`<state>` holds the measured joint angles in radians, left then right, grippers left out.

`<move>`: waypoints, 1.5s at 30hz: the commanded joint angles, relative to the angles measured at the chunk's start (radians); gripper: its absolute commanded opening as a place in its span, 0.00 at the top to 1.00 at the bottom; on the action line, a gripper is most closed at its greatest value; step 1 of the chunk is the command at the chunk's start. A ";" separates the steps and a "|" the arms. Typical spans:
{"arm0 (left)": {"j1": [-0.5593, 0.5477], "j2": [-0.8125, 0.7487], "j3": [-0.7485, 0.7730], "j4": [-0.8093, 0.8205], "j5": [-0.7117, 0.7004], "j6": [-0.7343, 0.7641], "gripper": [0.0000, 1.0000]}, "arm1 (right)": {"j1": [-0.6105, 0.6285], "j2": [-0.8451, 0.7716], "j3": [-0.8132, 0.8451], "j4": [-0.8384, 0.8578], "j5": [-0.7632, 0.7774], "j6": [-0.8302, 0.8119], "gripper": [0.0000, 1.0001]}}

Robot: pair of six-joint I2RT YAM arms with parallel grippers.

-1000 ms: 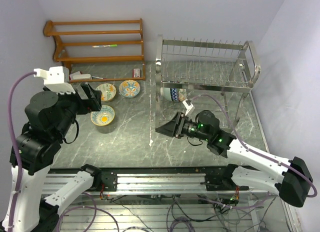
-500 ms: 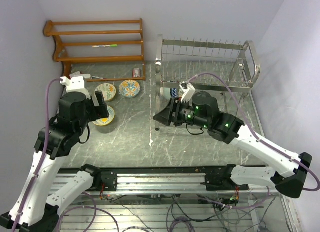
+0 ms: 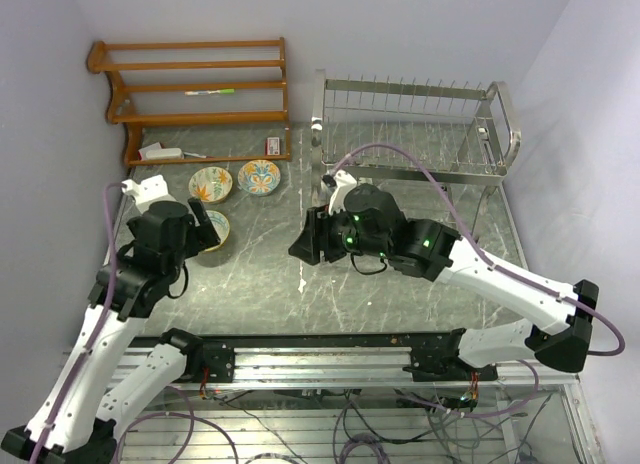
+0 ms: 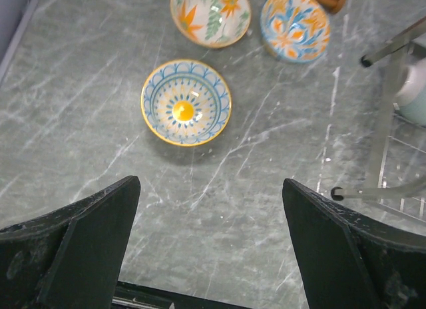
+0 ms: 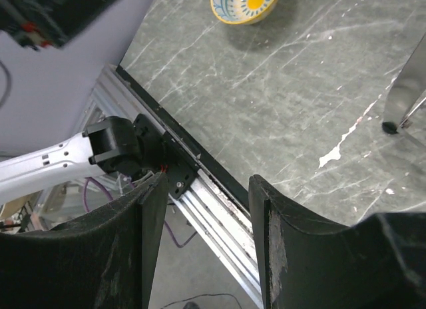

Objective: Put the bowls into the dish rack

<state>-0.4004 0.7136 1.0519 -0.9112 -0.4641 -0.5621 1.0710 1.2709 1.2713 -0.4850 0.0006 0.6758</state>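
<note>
Quick status from us. 3 bowls are out on the grey-green marble table point(image 3: 255, 274), all to the left of the dish rack point(image 3: 415, 124), and none of those 3 is in it. The orange-flower bowl point(image 3: 211, 183) and the blue-and-orange bowl point(image 3: 259, 176) sit side by side just in front of the wooden shelf point(image 3: 190, 84), close together but not touching. The yellow-centre bowl point(image 4: 186, 102) sits upright a bit nearer to the arms.

The left gripper point(image 4: 210, 186) hangs above the table just on the near side of that yellow-centre bowl. Its jaws are spread wide with nothing between them, and it isn't touching the bowl.

The right gripper point(image 5: 208, 182) is over bare table by the rack's left front leg, tilted toward the near edge. We see the metal rail point(image 5: 193, 189) through its gap. Its jaws are parted too, a bit narrower than the left ones, and it's holding nothing.

At the right edge of the left wrist view, a pale rounded thing point(image 4: 416, 89) sits low inside the rack. We can't tell what it is.
</note>
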 commanded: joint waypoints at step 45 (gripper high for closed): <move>0.250 0.655 -0.172 0.609 0.283 -0.037 0.16 | -0.044 -0.012 0.068 -0.095 0.008 -0.102 0.46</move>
<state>-0.1413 1.3361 0.8646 -0.3397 -0.1963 -0.6533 1.0527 1.3056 1.3609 -0.5800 0.0113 0.5488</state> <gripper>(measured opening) 0.839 0.535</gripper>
